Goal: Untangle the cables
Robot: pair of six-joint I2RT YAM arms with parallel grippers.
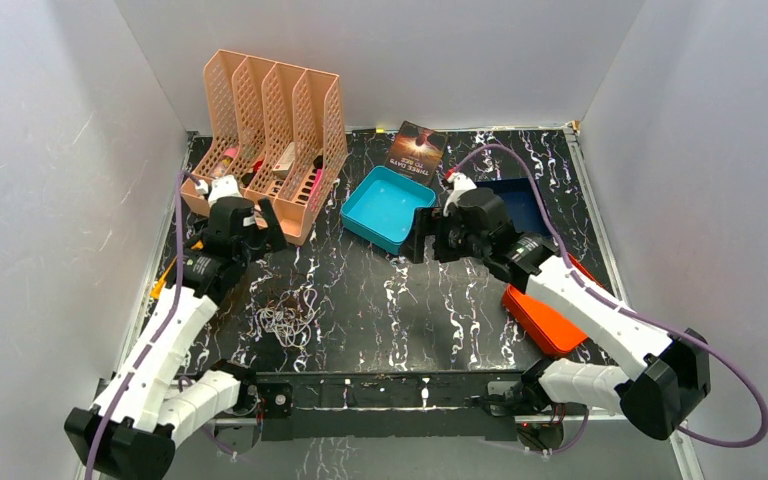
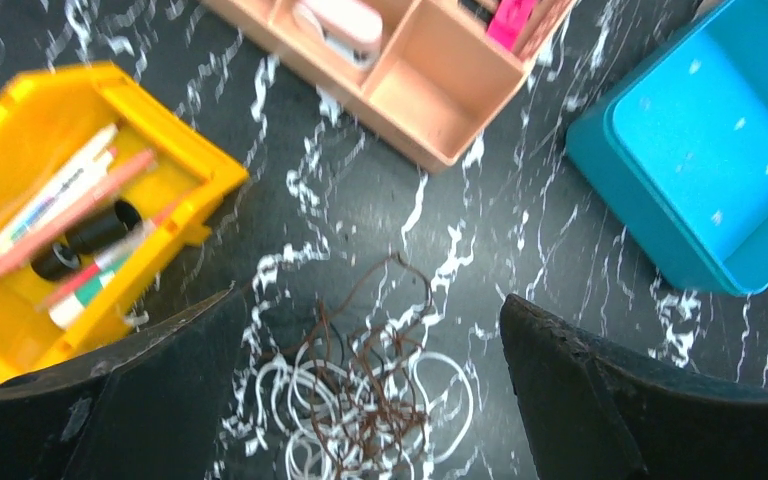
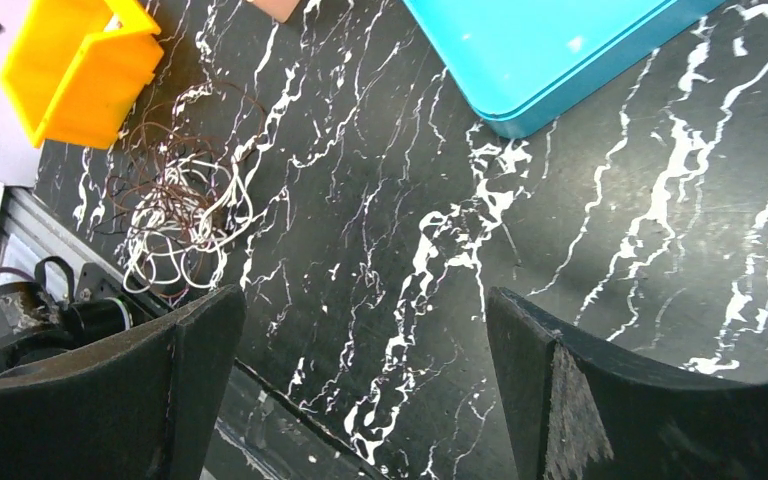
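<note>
Cables [image 2: 360, 400] are lying tangled beside the yellow bin [image 2: 80, 200]; left gripper [image 2: 368, 310] is hovering over them, right gripper [image 3: 365, 300] farther from it, both spread empty, seemingly preparing to grasp.

The cables [image 2: 360, 400] are found beneath the left gripper [image 2: 370, 300]; a bin [image 2: 200, 190] is placed left of it, a tray [image 2: 660, 140] ahead-right.

Bright, even overhead light; soft blur in wrist views.
</note>
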